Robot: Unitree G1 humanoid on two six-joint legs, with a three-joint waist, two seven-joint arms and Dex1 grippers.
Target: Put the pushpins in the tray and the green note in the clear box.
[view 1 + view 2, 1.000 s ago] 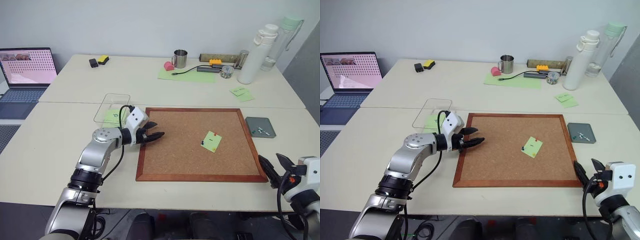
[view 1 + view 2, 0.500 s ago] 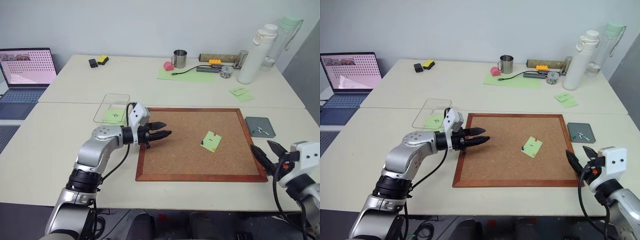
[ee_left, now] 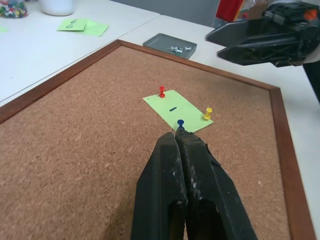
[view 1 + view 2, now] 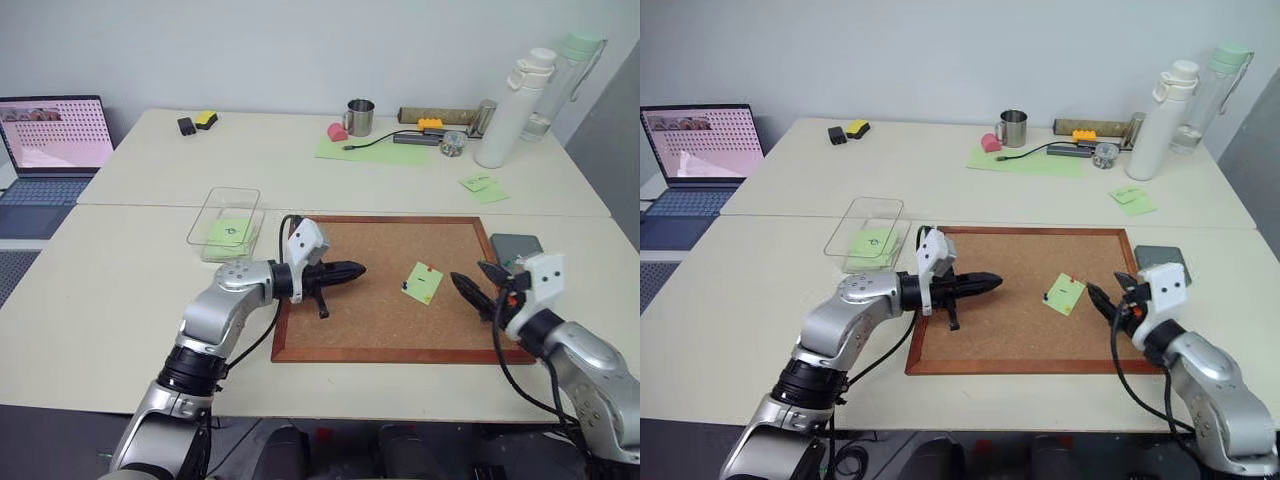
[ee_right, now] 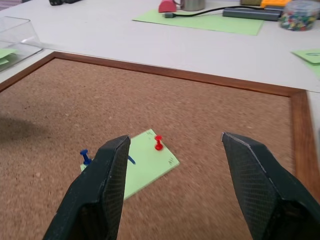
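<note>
So far the green note [image 5: 145, 163] is lying pinned to the corkboard [image 4: 370, 320] by pushpins [image 3: 162, 91], just ahead of the spread right gripper [image 5: 175, 165]. The left gripper [image 3: 180, 140] is pointing at it, fingers pressed together and empty. Some pins are already sitting in the tray [image 3: 165, 42] beyond; the clear box [image 4: 225, 212] is waiting left of the corkboard.

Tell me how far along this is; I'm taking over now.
Done: a few pushpins lie in the tray, one green note in the clear box. In hand: nothing; the left tool is shut and empty, the right tool open near the pinned note. Left: its red pin, blue pin and yellow pin, then that note, on the corkboard.
</note>
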